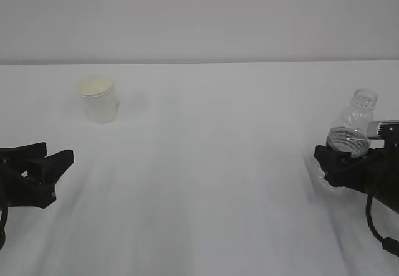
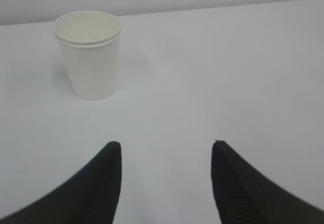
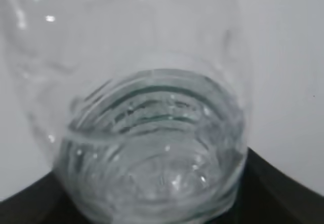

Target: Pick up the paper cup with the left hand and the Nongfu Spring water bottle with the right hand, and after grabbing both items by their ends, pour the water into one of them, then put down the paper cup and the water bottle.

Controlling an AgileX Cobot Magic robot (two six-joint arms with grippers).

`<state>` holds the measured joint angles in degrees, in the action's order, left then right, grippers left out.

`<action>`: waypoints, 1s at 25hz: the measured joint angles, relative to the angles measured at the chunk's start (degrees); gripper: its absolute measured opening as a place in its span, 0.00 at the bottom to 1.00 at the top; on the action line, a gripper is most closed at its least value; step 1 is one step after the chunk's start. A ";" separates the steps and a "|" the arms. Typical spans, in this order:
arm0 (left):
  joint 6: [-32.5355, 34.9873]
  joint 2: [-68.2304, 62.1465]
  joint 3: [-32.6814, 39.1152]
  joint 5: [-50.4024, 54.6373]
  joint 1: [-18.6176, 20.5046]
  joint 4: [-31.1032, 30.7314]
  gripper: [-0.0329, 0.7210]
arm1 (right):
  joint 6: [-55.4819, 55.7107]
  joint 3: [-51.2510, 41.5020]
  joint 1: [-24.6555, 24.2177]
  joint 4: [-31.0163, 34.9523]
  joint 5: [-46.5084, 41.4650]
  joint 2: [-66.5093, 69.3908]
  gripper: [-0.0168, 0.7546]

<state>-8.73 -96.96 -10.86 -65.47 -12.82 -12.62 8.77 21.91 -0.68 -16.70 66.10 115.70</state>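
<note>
Paper cup [image 2: 89,54] stands apart, unobstructed; right pincer [image 1: 341,157] brackets upright bottle [image 1: 353,125].

— How many cups?
— One paper cup [image 1: 98,99], small and white.
— And bottles?
— One clear bottle [image 1: 352,126].
— Any water?
— Some water [image 3: 152,158], down in that one bottle.
— And black grabbers?
— Two: left hand [image 1: 53,167], right hand [image 1: 333,164].

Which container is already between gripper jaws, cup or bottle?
The water bottle, upright between the right gripper jaws. The paper cup stands alone, ahead of the left gripper.
</note>
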 joint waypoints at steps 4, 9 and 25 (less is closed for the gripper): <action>0.00 0.00 0.00 0.00 0.00 -0.11 0.57 | -0.20 0.00 0.00 -0.36 0.00 0.00 0.68; 0.00 0.00 0.00 0.00 0.00 -0.11 0.57 | -0.69 0.00 0.00 -0.74 0.00 0.00 0.63; 0.02 0.00 0.00 -0.02 0.00 -0.11 0.57 | -4.28 0.00 0.00 -0.96 -0.10 0.04 0.59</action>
<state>-8.71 -96.96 -10.86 -65.49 -12.82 -12.74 4.49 21.91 -0.68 -17.66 66.00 115.74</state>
